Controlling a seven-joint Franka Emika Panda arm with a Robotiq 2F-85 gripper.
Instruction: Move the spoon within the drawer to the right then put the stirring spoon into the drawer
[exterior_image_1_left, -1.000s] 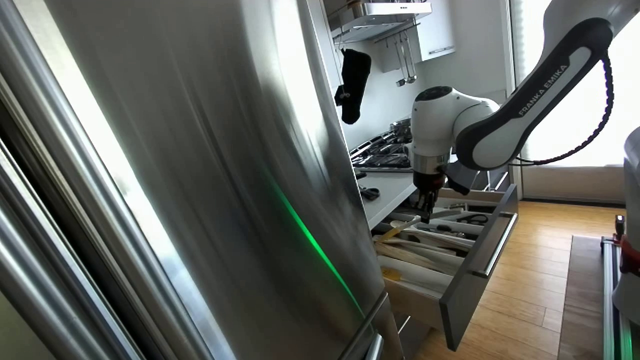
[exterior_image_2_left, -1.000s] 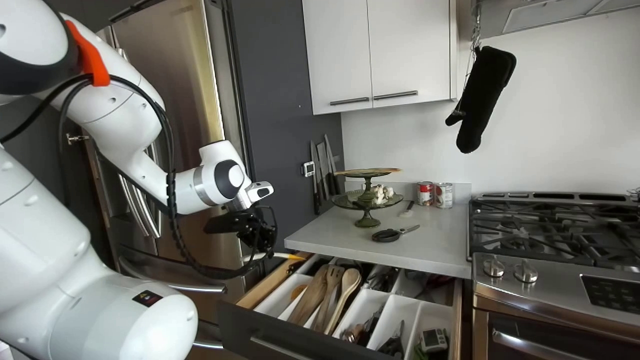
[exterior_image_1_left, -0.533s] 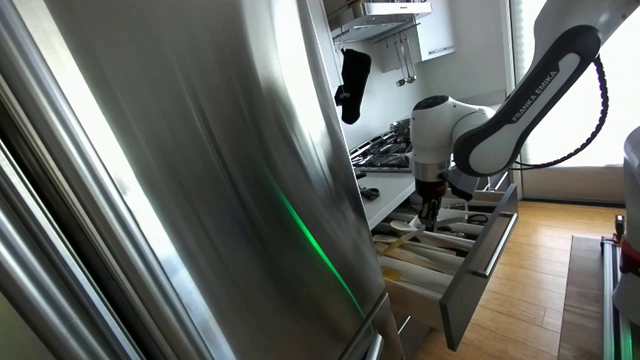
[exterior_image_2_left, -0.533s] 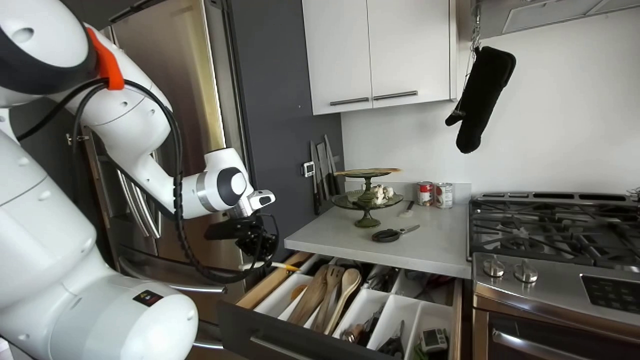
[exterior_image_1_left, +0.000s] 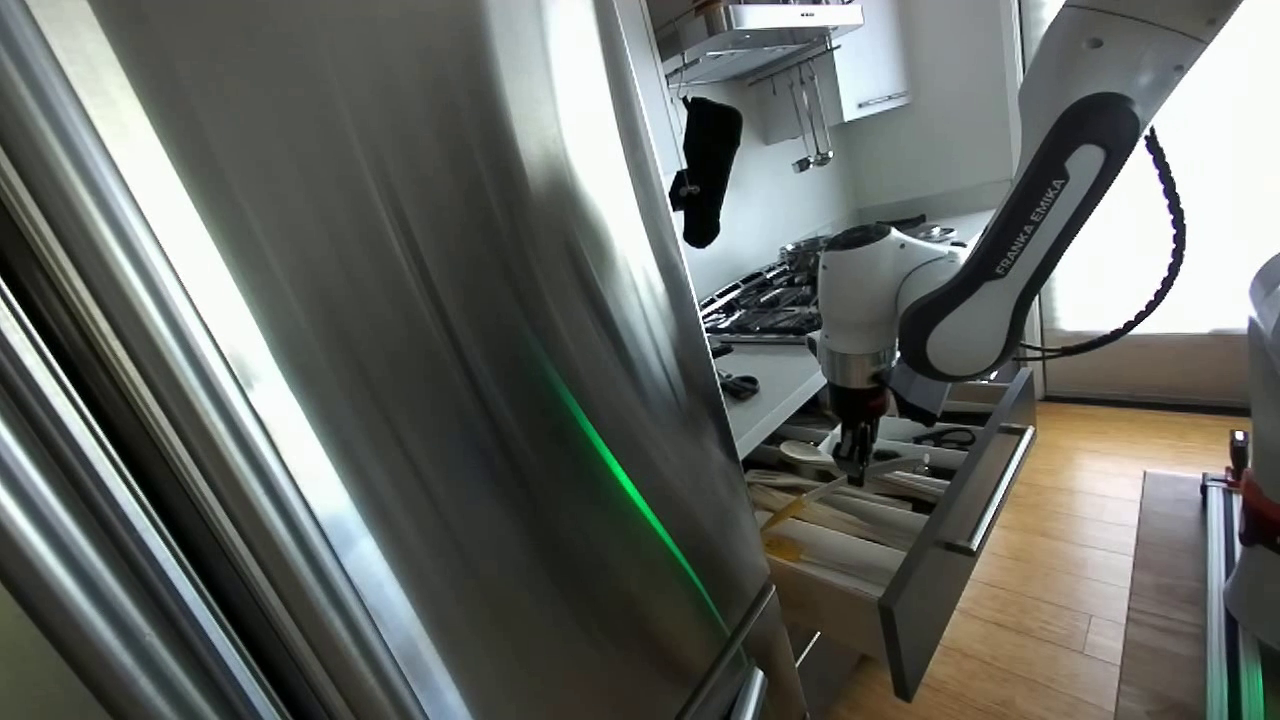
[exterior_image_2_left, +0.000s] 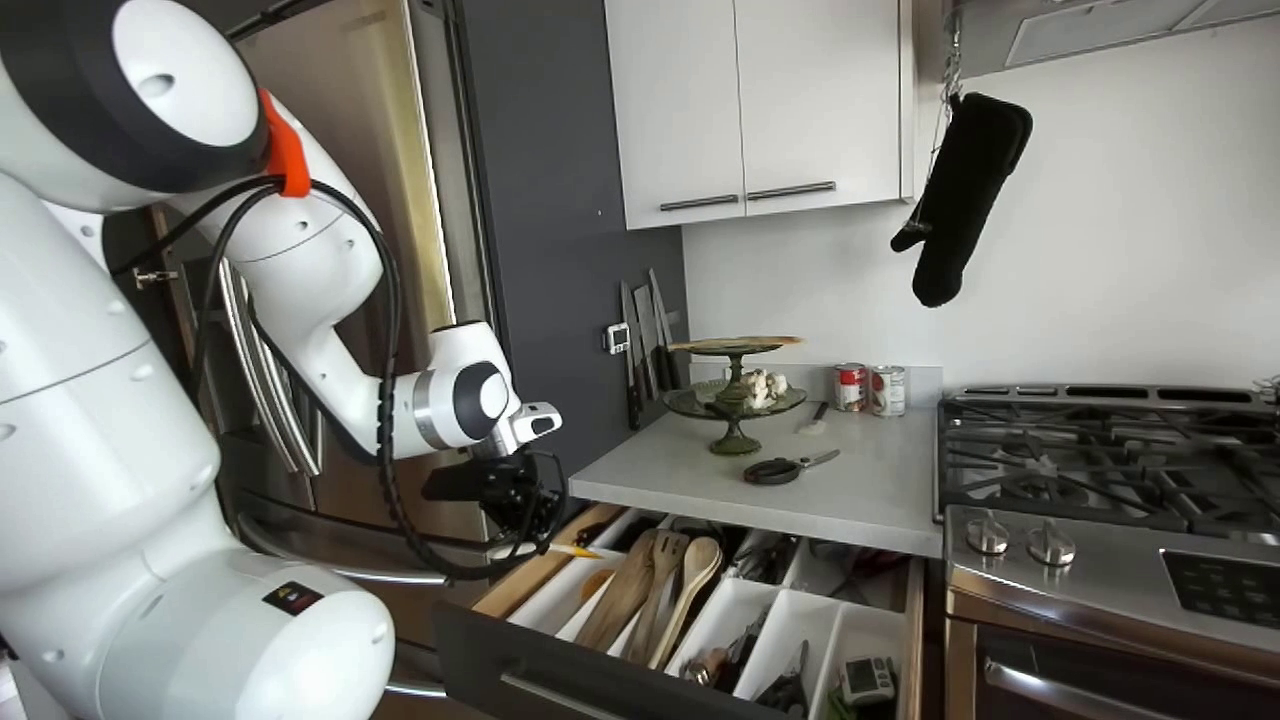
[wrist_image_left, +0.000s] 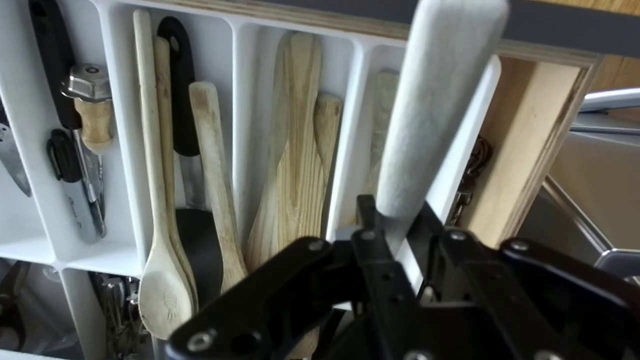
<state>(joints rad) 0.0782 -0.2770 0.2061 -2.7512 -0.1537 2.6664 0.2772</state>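
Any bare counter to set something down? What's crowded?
Bare counter between the scissors and the stove, and in front of the cake stand beside the tall dark panel. Crowded: the back, with cake stand and cans; the drawer, with wooden utensils, the gripper holding a white-handled utensil above it.

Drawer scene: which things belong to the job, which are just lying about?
Job:
drawer, pulled open
stirring spoon, white-handled
tool, gripping that spoon
spoon to shift: unclear which one

Lying about:
scissors and cans on the counter
tiered stand
hanging oven mitt
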